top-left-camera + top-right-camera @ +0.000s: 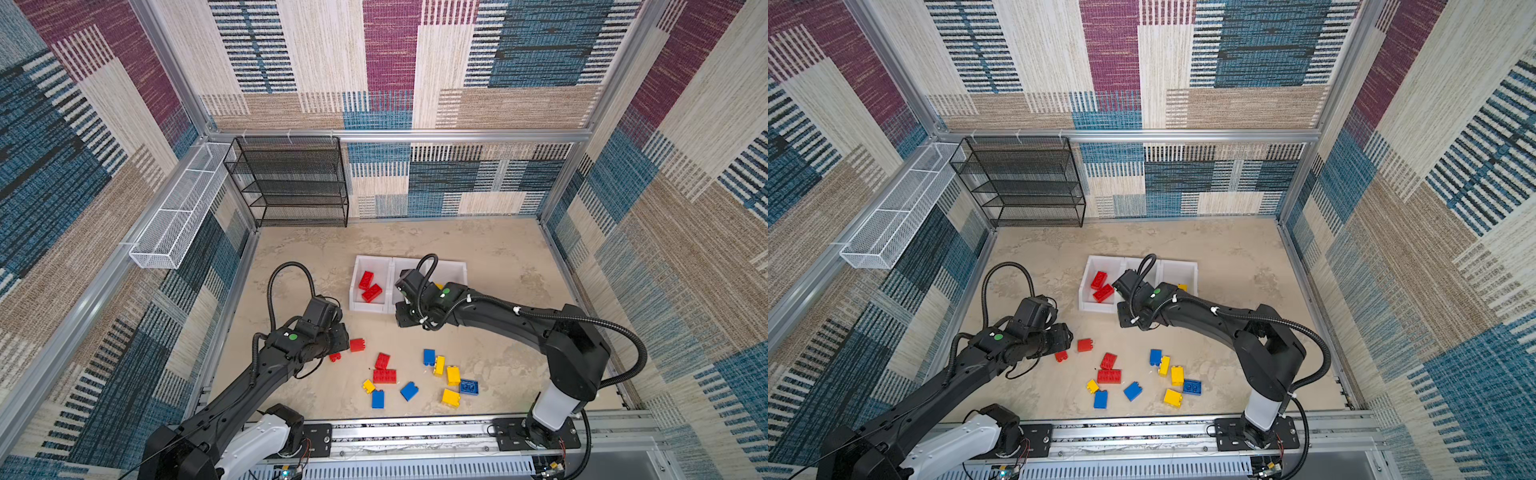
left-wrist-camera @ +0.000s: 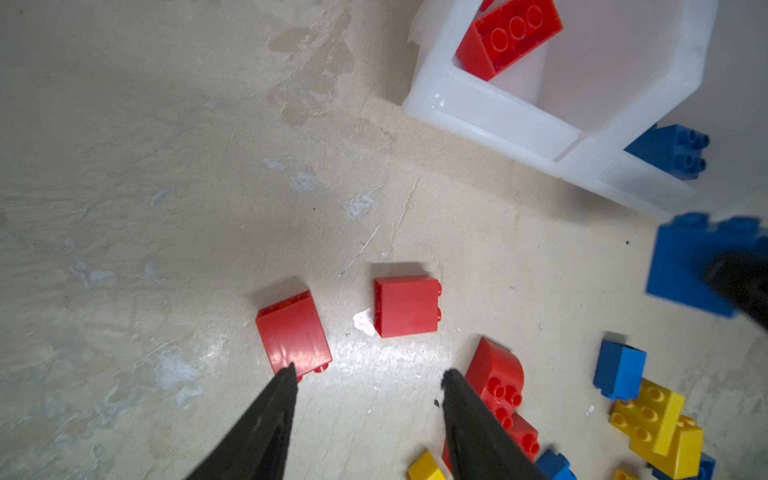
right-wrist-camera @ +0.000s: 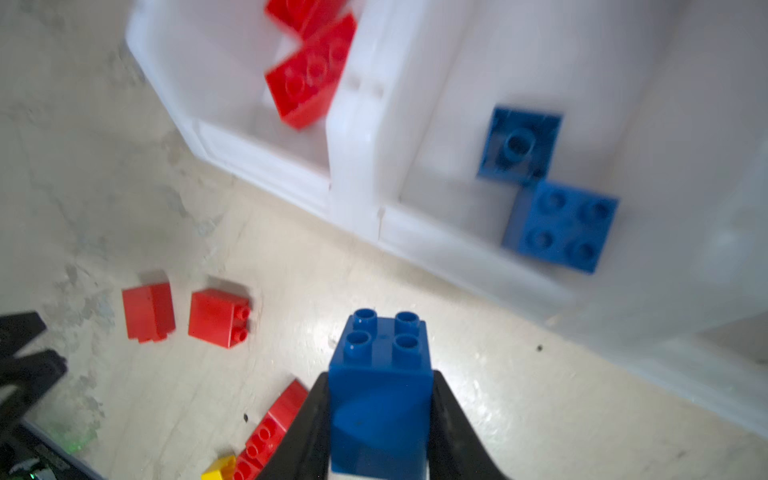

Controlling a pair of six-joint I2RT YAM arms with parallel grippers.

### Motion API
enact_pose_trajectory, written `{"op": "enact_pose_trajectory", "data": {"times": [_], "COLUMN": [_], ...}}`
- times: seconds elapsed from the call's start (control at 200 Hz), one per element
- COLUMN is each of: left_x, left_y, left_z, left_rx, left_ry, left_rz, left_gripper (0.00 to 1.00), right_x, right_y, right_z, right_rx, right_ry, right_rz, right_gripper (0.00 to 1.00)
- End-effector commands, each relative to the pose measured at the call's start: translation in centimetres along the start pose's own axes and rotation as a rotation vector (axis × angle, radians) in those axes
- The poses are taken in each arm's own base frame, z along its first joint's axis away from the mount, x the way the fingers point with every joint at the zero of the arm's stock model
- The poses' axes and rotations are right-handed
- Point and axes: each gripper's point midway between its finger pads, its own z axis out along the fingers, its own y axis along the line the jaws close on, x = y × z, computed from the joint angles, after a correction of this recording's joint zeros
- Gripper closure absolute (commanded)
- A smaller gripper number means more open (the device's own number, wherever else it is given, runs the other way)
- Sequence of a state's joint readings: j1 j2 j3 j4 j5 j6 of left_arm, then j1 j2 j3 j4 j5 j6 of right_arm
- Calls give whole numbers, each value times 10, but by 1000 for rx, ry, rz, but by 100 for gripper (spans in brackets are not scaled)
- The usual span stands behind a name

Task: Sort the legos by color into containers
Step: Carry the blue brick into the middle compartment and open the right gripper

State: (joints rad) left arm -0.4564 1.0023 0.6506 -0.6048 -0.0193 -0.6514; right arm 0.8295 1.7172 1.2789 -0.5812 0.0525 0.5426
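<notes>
My right gripper (image 3: 378,376) clamps a blue lego (image 3: 380,353); my left gripper (image 2: 370,371) stands apart, red lego (image 2: 406,306) just ahead.

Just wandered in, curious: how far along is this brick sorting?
Early. Done: two red bricks in the end bin, two blue bricks in the middle bin, a yellow brick in the third bin. In hand: the right gripper clamps a blue brick; the left gripper hangs open by a red brick. Remaining: about a dozen loose bricks on the table.
</notes>
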Motion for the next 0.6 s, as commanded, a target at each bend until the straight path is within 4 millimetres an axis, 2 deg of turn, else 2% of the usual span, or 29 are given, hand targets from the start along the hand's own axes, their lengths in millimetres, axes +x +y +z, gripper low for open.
{"op": "enact_pose_trajectory", "data": {"times": [0.0, 0.13, 0.29, 0.361, 0.486, 0.596], "left_x": [4, 4, 7, 8, 10, 11], "left_y": [2, 0, 0, -1, -1, 0], "left_z": [0, 0, 0, 0, 0, -1], "left_rx": [-4, 0, 9, 13, 19, 18], "left_ry": [17, 19, 30, 34, 39, 34], "left_rz": [-12, -9, -19, -23, -25, -32], "left_gripper": [40, 40, 40, 40, 40, 40], "right_x": [-33, -74, -99, -105, -110, -111], "right_y": [-15, -29, -35, -35, -33, -32], "right_z": [-10, -7, 10, 16, 17, 11], "right_rx": [30, 52, 44, 46, 41, 40], "right_ry": [-66, -119, -132, -129, -132, -146], "right_rz": [-41, -50, -47, -49, -46, -41], "right_gripper": [69, 68, 68, 61, 37, 31]}}
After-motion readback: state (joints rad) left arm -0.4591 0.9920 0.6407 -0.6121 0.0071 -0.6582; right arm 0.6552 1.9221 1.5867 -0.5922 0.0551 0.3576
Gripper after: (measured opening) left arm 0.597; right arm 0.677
